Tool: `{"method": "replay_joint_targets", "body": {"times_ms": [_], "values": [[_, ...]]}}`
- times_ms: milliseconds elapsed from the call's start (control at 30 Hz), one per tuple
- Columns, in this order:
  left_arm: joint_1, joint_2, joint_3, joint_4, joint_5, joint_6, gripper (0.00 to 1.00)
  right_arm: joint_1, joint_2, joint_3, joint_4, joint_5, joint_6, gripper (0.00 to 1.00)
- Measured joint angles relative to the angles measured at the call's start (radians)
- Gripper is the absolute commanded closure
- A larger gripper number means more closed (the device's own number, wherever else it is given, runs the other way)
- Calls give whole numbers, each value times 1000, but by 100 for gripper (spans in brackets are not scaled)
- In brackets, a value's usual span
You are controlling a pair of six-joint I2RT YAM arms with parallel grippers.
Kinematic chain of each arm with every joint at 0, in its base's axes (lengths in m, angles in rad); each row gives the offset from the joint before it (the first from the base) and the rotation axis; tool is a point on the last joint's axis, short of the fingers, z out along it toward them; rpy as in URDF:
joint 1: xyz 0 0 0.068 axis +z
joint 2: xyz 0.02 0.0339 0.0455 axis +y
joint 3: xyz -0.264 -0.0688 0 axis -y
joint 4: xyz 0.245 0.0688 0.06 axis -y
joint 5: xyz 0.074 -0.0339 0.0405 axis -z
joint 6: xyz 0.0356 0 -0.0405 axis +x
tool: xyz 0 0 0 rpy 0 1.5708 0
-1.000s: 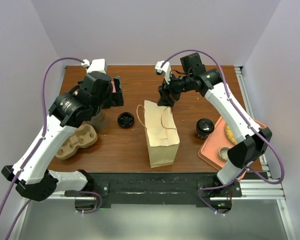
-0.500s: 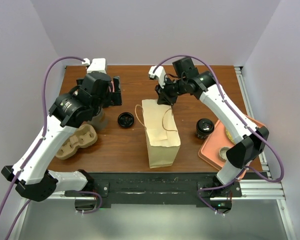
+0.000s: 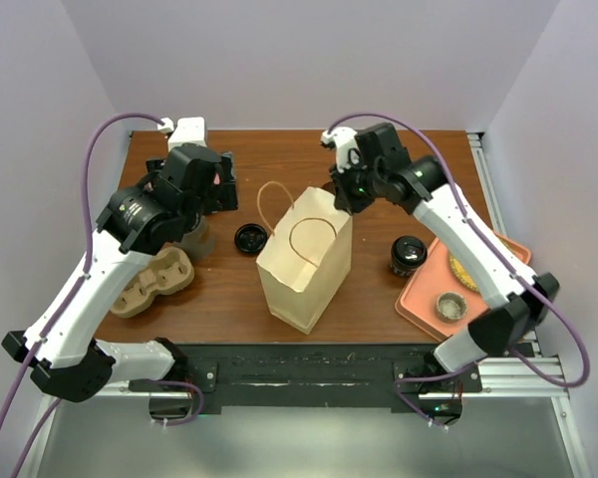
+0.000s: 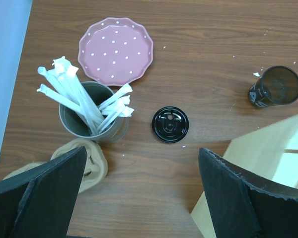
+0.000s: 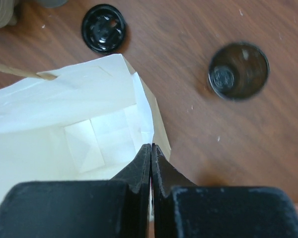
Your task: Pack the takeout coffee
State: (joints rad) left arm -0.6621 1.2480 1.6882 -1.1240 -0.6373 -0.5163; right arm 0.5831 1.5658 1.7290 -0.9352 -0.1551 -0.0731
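Right gripper point(image 5: 151, 148) is pinched closed on the rim of the paper bag point(image 3: 304, 264), which stands open mid-table. The lidded takeout coffee point(image 3: 407, 255) sits apart from that gripper, right of the bag, beside the orange tray point(image 3: 419, 299). Left gripper point(image 4: 143, 153) is spread wide and empty over a loose black lid point(image 4: 170, 124). Brown wood table point(image 3: 279, 159), pale lilac walls point(image 3: 279, 60).

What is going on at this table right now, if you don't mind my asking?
The arms are packing a takeout coffee. The right gripper is shut on the top edge of the paper bag, holding it up with its mouth open. The left gripper hangs open over the loose black lid and the grey utensil cup, holding nothing. The takeout coffee sits on the table beside the orange tray, not yet bagged.
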Motion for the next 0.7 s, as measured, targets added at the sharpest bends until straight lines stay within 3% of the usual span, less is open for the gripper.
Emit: {"method": "replay_joint_targets", "body": {"times_ms": [333,700], "values": [[55,-10,-56,-66,-6,-108,6,0,-291,-224,-2,267,393,100],[317,-83,-226,-94,113,-210,16,0,-367,-374,103,336,682,100]]}}
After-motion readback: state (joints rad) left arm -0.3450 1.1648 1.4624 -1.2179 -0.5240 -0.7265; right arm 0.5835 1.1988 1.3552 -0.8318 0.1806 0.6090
